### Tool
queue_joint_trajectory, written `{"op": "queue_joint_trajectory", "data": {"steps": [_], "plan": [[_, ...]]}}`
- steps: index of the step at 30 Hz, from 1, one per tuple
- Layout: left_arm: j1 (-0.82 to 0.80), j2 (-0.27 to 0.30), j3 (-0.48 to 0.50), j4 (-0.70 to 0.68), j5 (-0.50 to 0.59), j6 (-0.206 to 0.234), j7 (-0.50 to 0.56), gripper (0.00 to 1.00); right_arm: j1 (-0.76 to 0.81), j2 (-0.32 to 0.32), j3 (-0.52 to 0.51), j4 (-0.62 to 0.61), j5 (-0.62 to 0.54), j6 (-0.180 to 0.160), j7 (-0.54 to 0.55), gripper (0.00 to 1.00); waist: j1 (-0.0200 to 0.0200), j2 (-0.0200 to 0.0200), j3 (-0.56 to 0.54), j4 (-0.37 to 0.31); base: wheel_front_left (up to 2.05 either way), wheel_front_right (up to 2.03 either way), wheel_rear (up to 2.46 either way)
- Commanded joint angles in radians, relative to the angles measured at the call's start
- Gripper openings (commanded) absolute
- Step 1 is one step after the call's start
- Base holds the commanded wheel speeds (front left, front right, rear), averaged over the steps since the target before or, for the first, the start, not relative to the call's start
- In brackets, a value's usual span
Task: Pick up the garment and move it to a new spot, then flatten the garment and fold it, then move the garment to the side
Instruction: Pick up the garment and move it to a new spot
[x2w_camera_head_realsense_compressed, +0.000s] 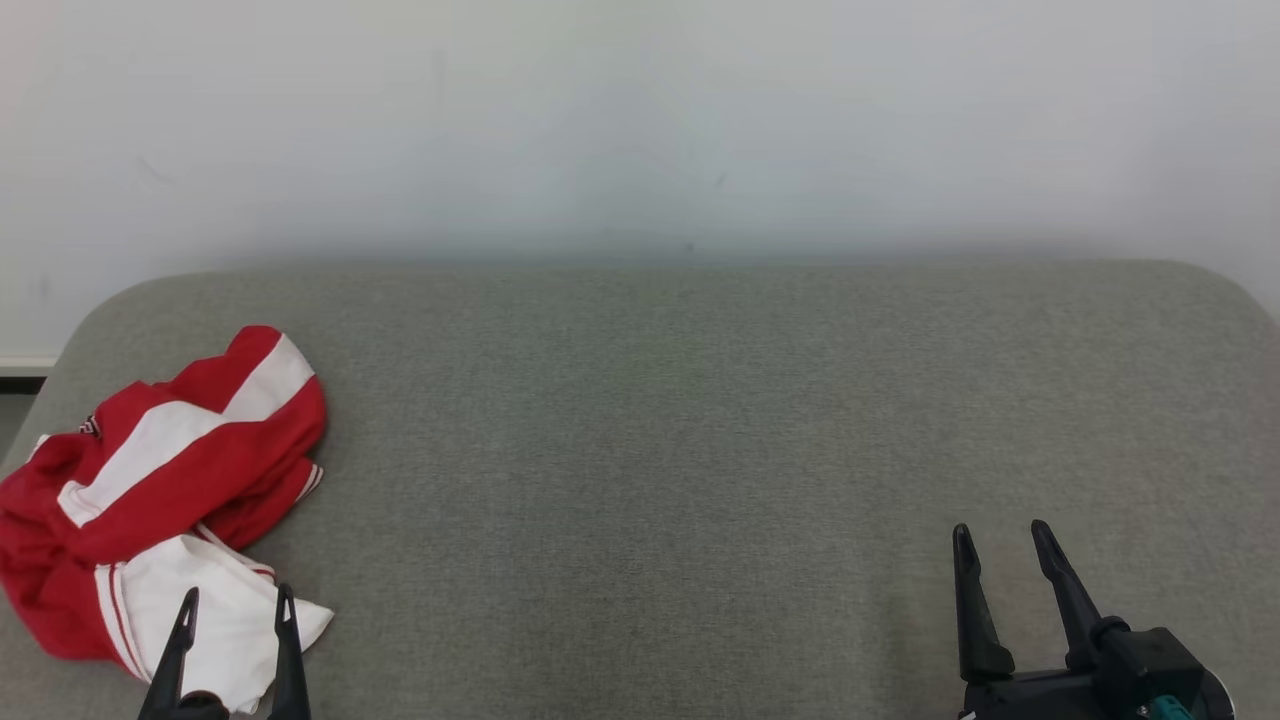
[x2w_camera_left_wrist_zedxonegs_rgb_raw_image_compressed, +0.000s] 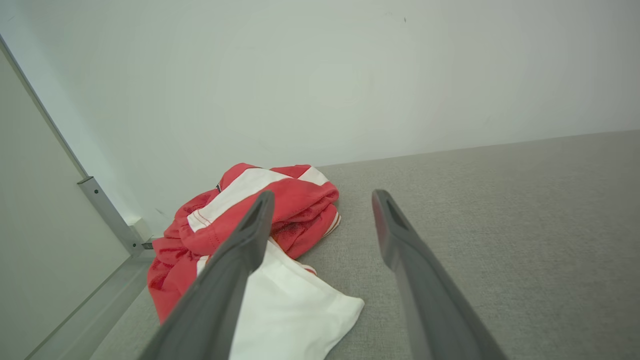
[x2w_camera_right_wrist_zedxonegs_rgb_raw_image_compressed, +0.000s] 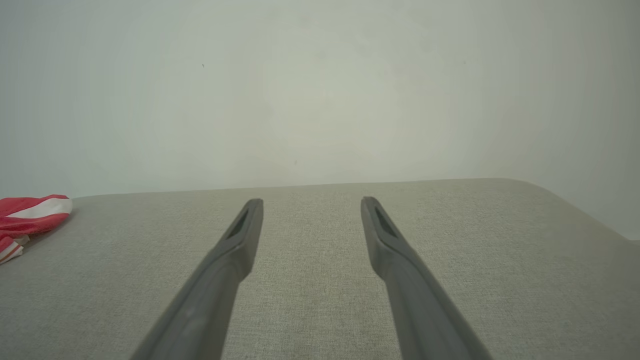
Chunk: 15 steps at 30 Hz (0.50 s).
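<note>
A crumpled red and white garment (x2w_camera_head_realsense_compressed: 160, 490) lies in a heap at the left end of the grey padded surface (x2w_camera_head_realsense_compressed: 650, 420). My left gripper (x2w_camera_head_realsense_compressed: 237, 595) stands open at the lower left, its two dark fingers over the garment's white near flap. In the left wrist view the garment (x2w_camera_left_wrist_zedxonegs_rgb_raw_image_compressed: 260, 235) sits just ahead of the left gripper (x2w_camera_left_wrist_zedxonegs_rgb_raw_image_compressed: 324, 195), partly behind one finger. My right gripper (x2w_camera_head_realsense_compressed: 998, 530) is open at the lower right, far from the cloth, with nothing between its fingers. The right wrist view shows the right gripper (x2w_camera_right_wrist_zedxonegs_rgb_raw_image_compressed: 311, 201) above bare fabric and the garment (x2w_camera_right_wrist_zedxonegs_rgb_raw_image_compressed: 30, 215) at its far left edge.
A plain pale wall (x2w_camera_head_realsense_compressed: 640, 120) rises behind the surface. The surface has rounded far corners, and its left edge runs beside the garment. In the left wrist view, a pale panel with a metal rail (x2w_camera_left_wrist_zedxonegs_rgb_raw_image_compressed: 107, 215) stands left of the surface.
</note>
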Motion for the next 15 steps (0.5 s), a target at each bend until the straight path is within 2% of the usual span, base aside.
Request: {"op": "queue_joint_trajectory", "data": {"steps": [1, 5, 15], "plan": [[-0.006, -0.003, 0.002, 0.002, 0.006, 0.000, -0.003, 1.00, 0.007, 0.001, -0.001, 0.001, 0.008, 0.003, -0.001, 1.00, 0.0000, 0.0000, 0.001, 0.023, 0.00, 0.00, 0.00], [-0.013, -0.002, 0.008, 0.008, 0.003, -0.004, -0.004, 1.00, 0.013, 0.001, -0.007, 0.006, 0.008, 0.003, -0.001, 1.00, 0.0000, 0.0000, 0.005, 0.079, 0.00, 0.00, 0.00], [-0.023, -0.015, 0.024, 0.014, -0.004, -0.008, -0.004, 1.00, 0.022, 0.001, -0.017, 0.017, 0.018, 0.003, -0.001, 1.00, 0.0000, 0.0000, 0.015, 0.270, 0.00, 0.00, 0.00]]}}
